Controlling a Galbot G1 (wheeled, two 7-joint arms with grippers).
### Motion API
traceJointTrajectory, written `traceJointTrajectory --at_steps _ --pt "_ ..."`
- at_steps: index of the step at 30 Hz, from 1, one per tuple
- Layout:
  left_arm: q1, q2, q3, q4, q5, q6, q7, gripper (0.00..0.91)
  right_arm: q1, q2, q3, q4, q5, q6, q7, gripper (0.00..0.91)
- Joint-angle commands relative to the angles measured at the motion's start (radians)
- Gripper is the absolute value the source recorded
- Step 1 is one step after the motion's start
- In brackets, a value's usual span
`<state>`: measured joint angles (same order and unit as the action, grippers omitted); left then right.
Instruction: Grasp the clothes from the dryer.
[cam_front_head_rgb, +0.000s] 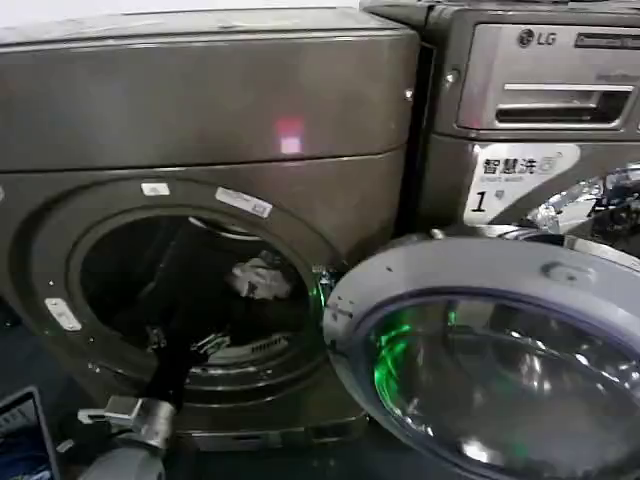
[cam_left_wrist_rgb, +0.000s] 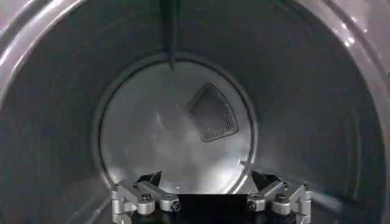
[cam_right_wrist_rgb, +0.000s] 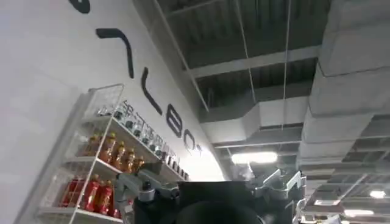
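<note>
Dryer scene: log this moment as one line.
dark grey-brown metal dryer: door open | small white-grey fabric wad: in drum, ungrasped | left tool: open, inside drum | right tool: open, pointing upward

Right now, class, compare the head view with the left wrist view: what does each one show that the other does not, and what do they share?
Head view alone: the dryer from outside, its glass door swung open, the clothes as a pale wad inside the porthole, and the neighbouring LG machine.

Left wrist view alone: the drum's round back wall with a perforated vent, and the left gripper with its fingers spread open over bare drum.

Shared: both views look into the dryer's drum, where the left arm is reaching in.
</note>
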<state>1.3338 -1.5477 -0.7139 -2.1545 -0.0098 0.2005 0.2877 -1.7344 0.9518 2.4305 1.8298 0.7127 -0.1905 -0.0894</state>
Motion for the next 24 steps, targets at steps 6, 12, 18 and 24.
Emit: traceJointTrajectory --at_steps 6,12,18,24 --pt "-0.004 0.000 0.001 0.001 -0.001 0.000 0.001 0.907 -0.002 0.000 0.005 0.001 0.000 0.002 0.000 0.907" --pt "-0.005 0.000 0.001 0.003 -0.001 0.000 0.000 0.907 -0.003 0.002 0.004 0.003 0.000 0.003 0.000 0.907" --pt "-0.004 0.002 -0.001 0.003 -0.001 -0.001 0.000 0.907 -0.004 0.006 0.001 0.007 0.000 0.003 0.003 0.907" --pt "-0.009 0.004 -0.001 0.007 -0.004 -0.002 -0.002 0.907 -0.007 0.007 0.003 0.020 0.001 -0.013 0.017 0.907"
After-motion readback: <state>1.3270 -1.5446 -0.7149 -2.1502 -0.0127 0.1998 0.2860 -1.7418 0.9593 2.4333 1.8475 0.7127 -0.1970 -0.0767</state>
